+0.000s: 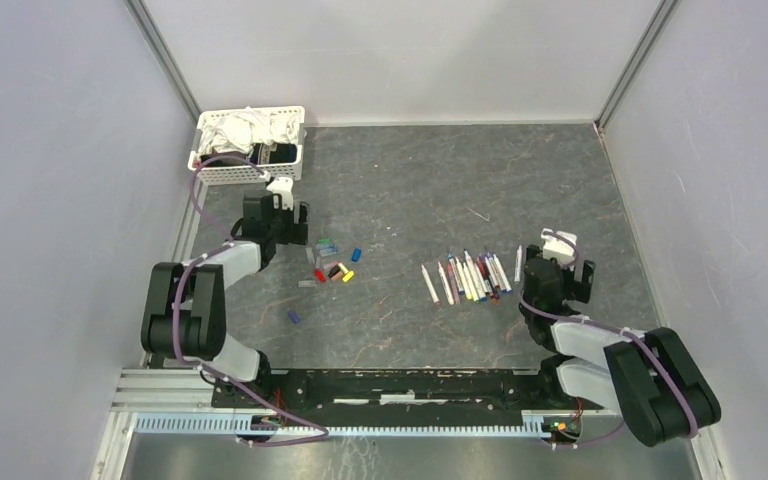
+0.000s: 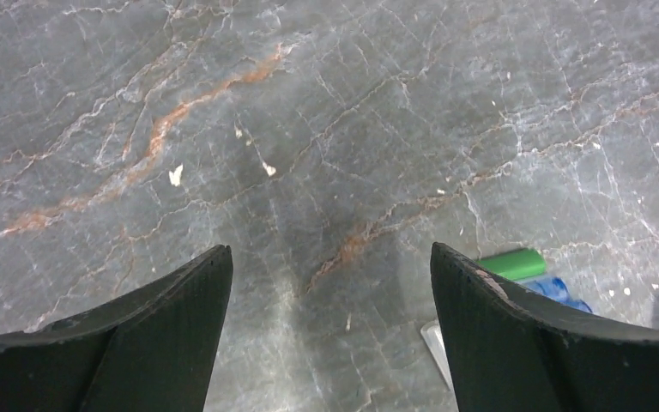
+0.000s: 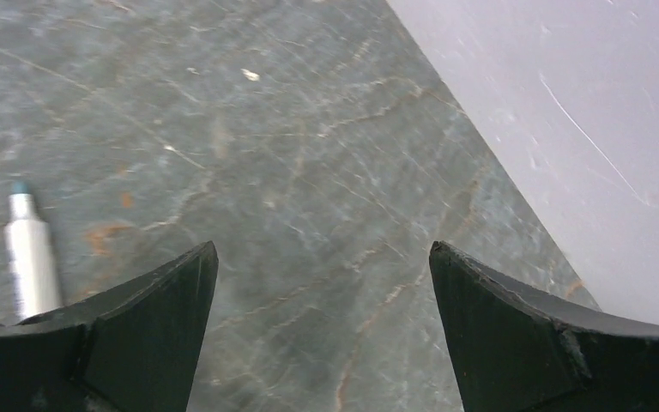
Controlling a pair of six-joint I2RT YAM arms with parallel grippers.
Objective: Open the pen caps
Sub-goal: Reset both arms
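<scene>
Two sets of jaws stand spread wide, with nothing between them. The left gripper (image 2: 330,257) hovers low over the grey marbled table (image 1: 410,180), just left of the scattered pen caps (image 1: 332,262). The right gripper (image 3: 322,253) hovers at the right end of the row of pens (image 1: 468,277), well apart from the caps.

Matt, veined stone-look table (image 2: 326,129) — pen caps (image 2: 513,262) smooth plastic; basket (image 1: 222,172) white plastic.

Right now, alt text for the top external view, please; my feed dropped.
Two robot arms reach over a grey marbled table: the left hand beside scattered loose pen caps, the right hand right of a row of pens. A white basket sits back left.
</scene>
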